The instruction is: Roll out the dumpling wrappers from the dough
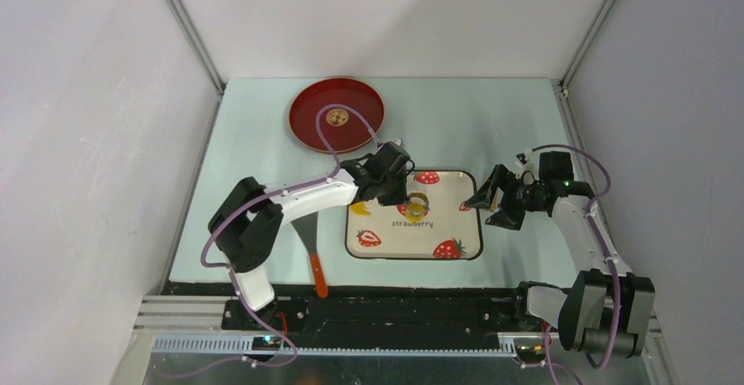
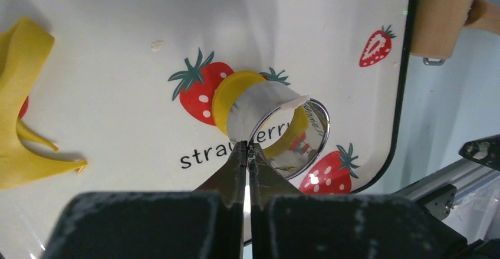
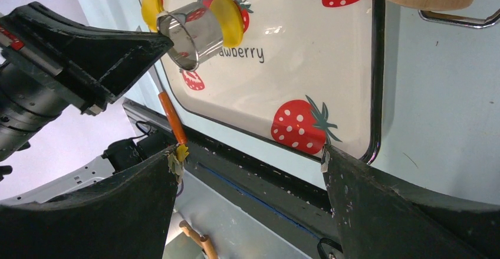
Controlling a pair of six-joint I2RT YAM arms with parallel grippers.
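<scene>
My left gripper [image 2: 247, 145] is shut on the rim of a shiny metal ring cutter [image 2: 262, 102], held tilted over the strawberry-printed tray [image 1: 439, 227]. A small round piece of yellow dough [image 2: 231, 92] clings to the cutter's far end, also visible as the dough [image 3: 227, 17] on the cutter [image 3: 191, 32] in the right wrist view. A crescent scrap of yellow dough [image 2: 23, 94] lies on the tray's left side. My right gripper [image 3: 250, 156] is open and empty, hovering at the tray's right edge [image 1: 482, 201], with dough crumbs stuck to one fingertip.
A red plate [image 1: 303, 131] with a small round piece at its middle sits at the back left. A wooden rolling pin [image 2: 442, 11] lies just off the tray's right side. An orange-handled tool [image 1: 318, 275] lies near the front edge, left of the tray.
</scene>
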